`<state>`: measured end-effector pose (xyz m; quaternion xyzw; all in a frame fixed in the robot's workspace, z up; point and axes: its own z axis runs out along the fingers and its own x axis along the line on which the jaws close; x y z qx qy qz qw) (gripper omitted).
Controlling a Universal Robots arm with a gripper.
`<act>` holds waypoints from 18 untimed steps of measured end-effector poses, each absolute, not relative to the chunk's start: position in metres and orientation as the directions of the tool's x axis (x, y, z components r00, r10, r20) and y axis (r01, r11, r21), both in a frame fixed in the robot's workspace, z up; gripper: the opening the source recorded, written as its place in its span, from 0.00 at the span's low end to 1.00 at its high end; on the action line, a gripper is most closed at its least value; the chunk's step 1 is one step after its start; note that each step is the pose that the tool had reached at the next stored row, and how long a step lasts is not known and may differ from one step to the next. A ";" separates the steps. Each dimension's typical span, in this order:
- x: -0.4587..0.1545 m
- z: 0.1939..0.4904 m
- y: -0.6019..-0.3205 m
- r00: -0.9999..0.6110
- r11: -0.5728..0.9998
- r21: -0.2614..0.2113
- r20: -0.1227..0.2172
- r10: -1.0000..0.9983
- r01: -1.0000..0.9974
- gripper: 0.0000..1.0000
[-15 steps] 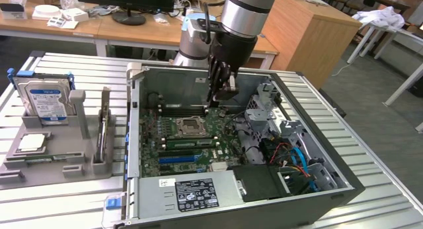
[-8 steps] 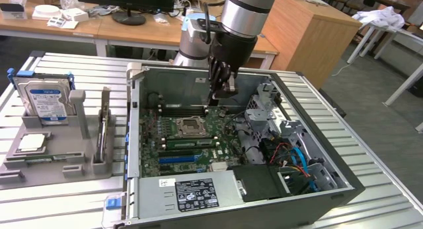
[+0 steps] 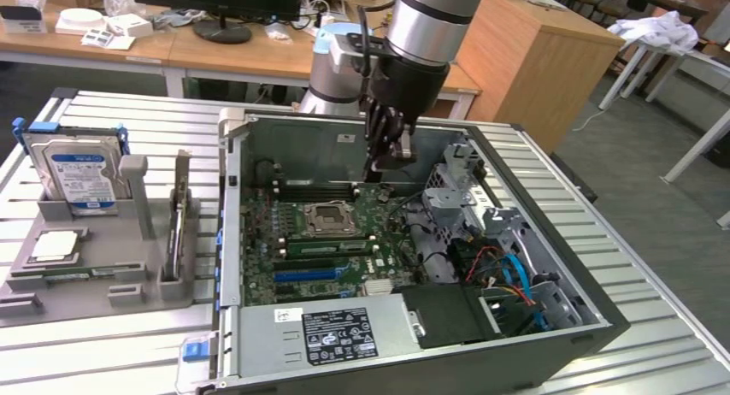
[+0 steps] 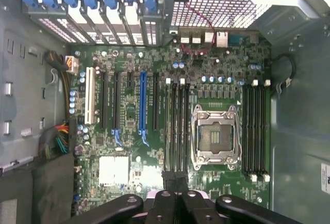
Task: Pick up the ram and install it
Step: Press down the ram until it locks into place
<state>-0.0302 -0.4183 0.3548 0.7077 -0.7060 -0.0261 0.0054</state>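
Note:
My gripper (image 3: 378, 173) hangs inside the open computer case (image 3: 234, 241), above the motherboard (image 3: 342, 241) near its memory slots. Its black fingers (image 4: 167, 178) are shut together, and I see nothing held between them. A long green strip that looks like the ram (image 3: 328, 246) stands in a slot just beside the empty processor socket (image 3: 331, 217). In the wrist view my gripper (image 4: 175, 181) sits over the end of the black slots (image 4: 177, 126) next to that socket (image 4: 215, 136).
At the exterior view's left, a grey fixture (image 3: 97, 288) holds a hard drive (image 3: 78, 179), a square silver chip (image 3: 55, 245) and a thin green strip (image 3: 74, 276). Cables (image 3: 508, 271) and a drive cage (image 3: 456, 185) crowd the case's right side. The power supply (image 3: 331, 331) is at the front.

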 end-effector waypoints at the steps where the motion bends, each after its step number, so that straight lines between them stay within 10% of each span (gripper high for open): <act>1: -0.028 0.355 -0.418 0.002 -0.003 0.045 -0.029 -1.000 -0.999 0.11; 18: -0.004 0.353 -0.418 0.002 -0.003 0.045 -0.030 -1.000 -0.999 0.11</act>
